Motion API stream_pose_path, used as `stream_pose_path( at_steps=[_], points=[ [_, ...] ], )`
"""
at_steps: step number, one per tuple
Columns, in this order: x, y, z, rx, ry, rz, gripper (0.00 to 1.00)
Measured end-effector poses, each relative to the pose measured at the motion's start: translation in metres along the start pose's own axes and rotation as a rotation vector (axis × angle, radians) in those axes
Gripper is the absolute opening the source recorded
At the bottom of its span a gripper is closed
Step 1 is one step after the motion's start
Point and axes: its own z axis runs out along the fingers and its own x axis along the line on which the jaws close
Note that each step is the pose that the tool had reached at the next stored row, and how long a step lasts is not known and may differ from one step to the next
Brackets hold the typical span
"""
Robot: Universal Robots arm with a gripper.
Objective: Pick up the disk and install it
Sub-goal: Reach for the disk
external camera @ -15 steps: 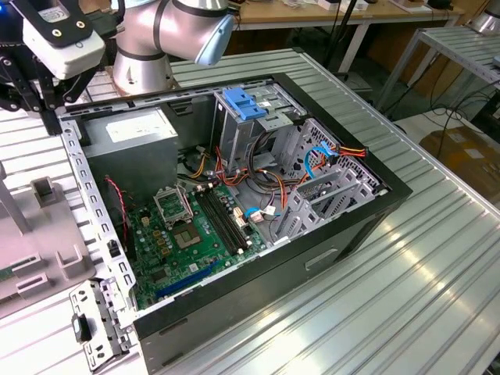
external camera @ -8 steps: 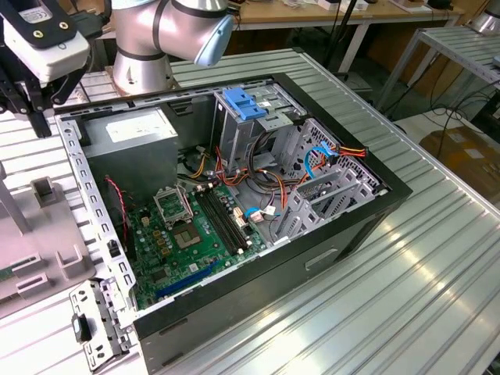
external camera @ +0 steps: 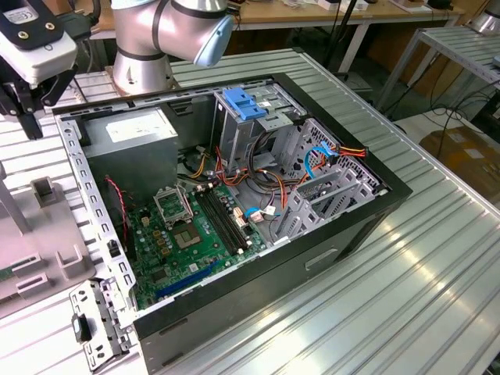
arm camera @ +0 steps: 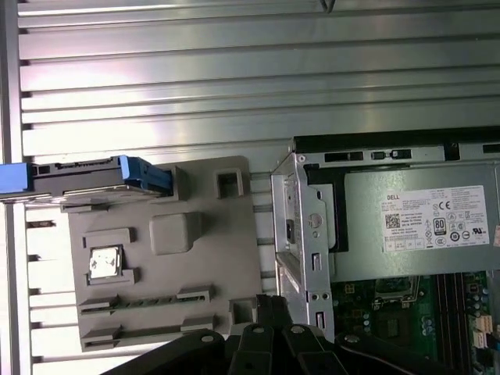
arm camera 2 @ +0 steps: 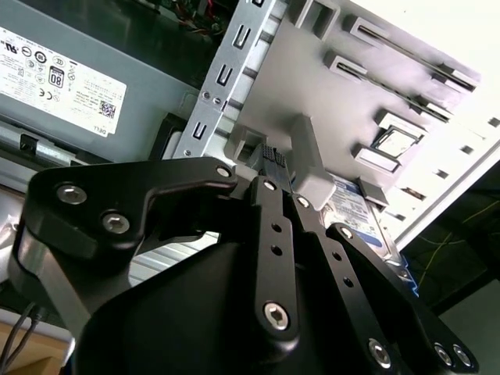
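Exterior view: one open case (external camera: pixel 273 269) lay on the slatted table (external camera: pixel 391 297). One arm (external camera: pixel 168 31) was mounted behind it, and one grey fixture (external camera: pixel 31 258) sat beside the case at the exterior view's left. Second wrist view: the pincer (arm camera 2: pixel 275 160) had its fingertips drawn together, or very nearly so, with nothing between them. The disk (arm camera 2: pixel 363 212) showed beyond a raised grey block of the fixture, label and blue edge visible, not touched by the pincer. First wrist view: the disk appeared to stand on edge in a slot at one end of the fixture. The pincer hung over the opposite end, near the case corner and well apart from the disk. One small chip (arm camera: pixel 105 263) rested in a fixture pocket, and one power supply (arm camera: pixel 414 250) sat inside the case. Judgement: the step in hand was the approach for pick-up. Done well, it would need the pincer opened wider than the disk's thickness and squared across its flat faces. The grip should fall on metal rather than the blue carrier, and the lift should be straight, clear of the slot walls. Count: one disk, one pincer.
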Motion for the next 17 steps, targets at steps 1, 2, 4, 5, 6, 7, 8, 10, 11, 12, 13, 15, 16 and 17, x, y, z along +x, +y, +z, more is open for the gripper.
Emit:
stream_pose_path(
  at_steps=[1, 2, 4, 5, 6, 7, 8, 10, 11, 12, 13, 15, 16, 17],
  points=[
    [0.0010, -0.0001, -0.0001, 0.0001, 0.0000, 0.000, 0.11],
    [0.0026, -0.0002, -0.0001, 0.0001, 0.0001, 0.000, 0.11],
    [0.0054, -0.0004, -0.0002, 0.0001, 0.0001, 0.000, 0.11],
    [0.0064, -0.0005, -0.0002, 0.0001, 0.0001, 0.000, 0.11],
    [0.0077, -0.0006, -0.0002, 0.0001, 0.0001, 0.000, 0.11],
    [0.0089, -0.0007, -0.0002, 0.0000, 0.0000, 0.000, 0.11],
    [0.0097, -0.0007, -0.0003, 0.0001, 0.0001, 0.000, 0.11],
    [0.0128, -0.0010, -0.0004, 0.0001, 0.0001, 0.000, 0.11],
    [0.0143, -0.0011, -0.0004, 0.0000, 0.0001, 0.000, 0.11],
    [0.0152, -0.0011, -0.0004, 0.0000, 0.0000, 0.000, 0.11],
    [0.0160, -0.0012, -0.0004, 0.0001, 0.0001, 0.000, 0.11],
    [0.0182, -0.0014, -0.0005, 0.0001, 0.0001, 0.000, 0.11],
    [0.0195, -0.0015, -0.0005, 0.0001, 0.0001, 0.000, 0.11],
    [0.0207, -0.0016, -0.0005, 0.0001, 0.0001, 0.000, 0.11]
  ],
)
